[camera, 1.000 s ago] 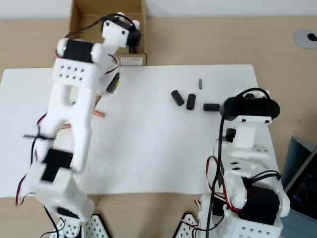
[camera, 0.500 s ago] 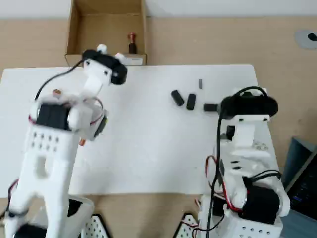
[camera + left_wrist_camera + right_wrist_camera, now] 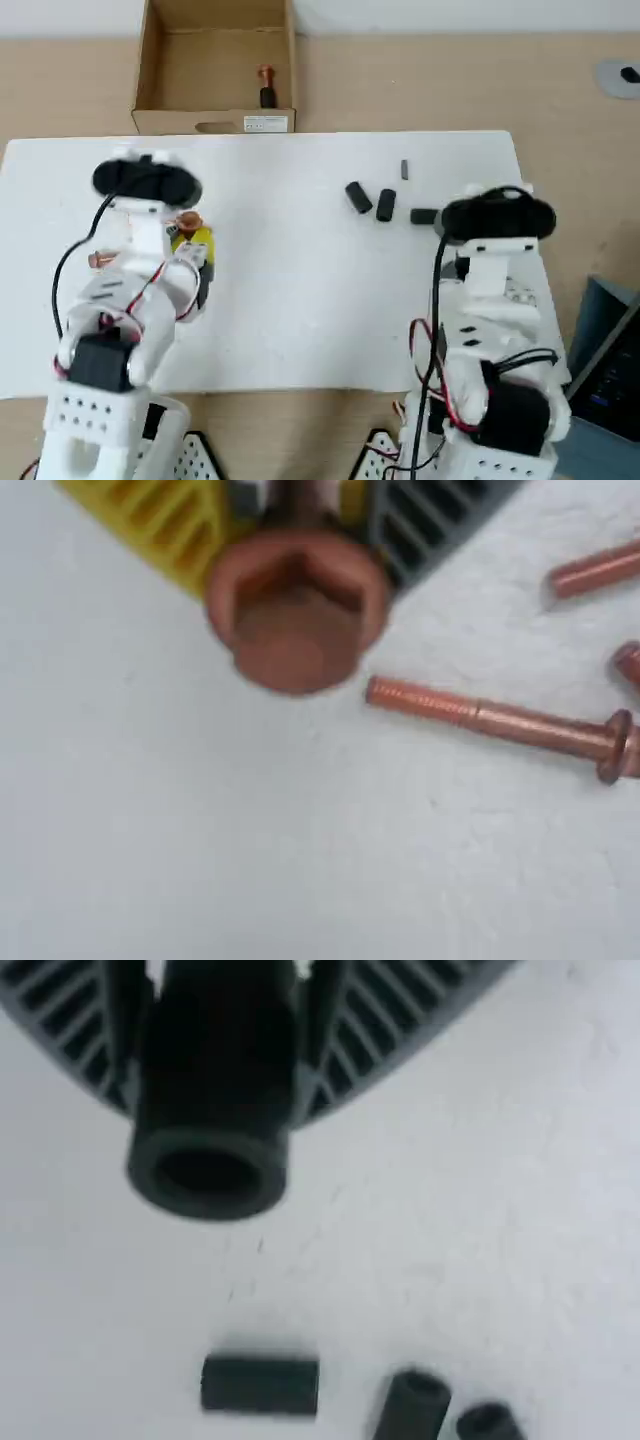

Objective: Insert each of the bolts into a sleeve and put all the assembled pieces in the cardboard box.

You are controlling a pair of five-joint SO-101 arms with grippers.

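My left gripper (image 3: pixel 298 520) is shut on a copper bolt (image 3: pixel 297 620), its hexagonal head facing the camera between a yellow and a black finger. In the high view the left gripper (image 3: pixel 190 248) hangs over the left part of the white mat (image 3: pixel 290 300). A loose bolt (image 3: pixel 500 720) lies on the mat beside it. Over the mat's right part, my right gripper (image 3: pixel 225 1020) is shut on a black sleeve (image 3: pixel 212 1120), open end outward. Three loose sleeves (image 3: pixel 386 205) lie left of the right arm. One assembled piece (image 3: pixel 266 86) lies in the cardboard box (image 3: pixel 146 70).
A small grey pin (image 3: pixel 404 170) lies behind the loose sleeves. More copper bolts (image 3: pixel 595 570) lie near the left arm. The box stands off the mat's far left edge. A grey disc (image 3: pixel 617 77) lies on the bare wood at far right.
The left arm pulled back from over the box to the mat's left part and now has a bolt in its jaws. An assembled piece shows in the box. The right arm hardly moved.
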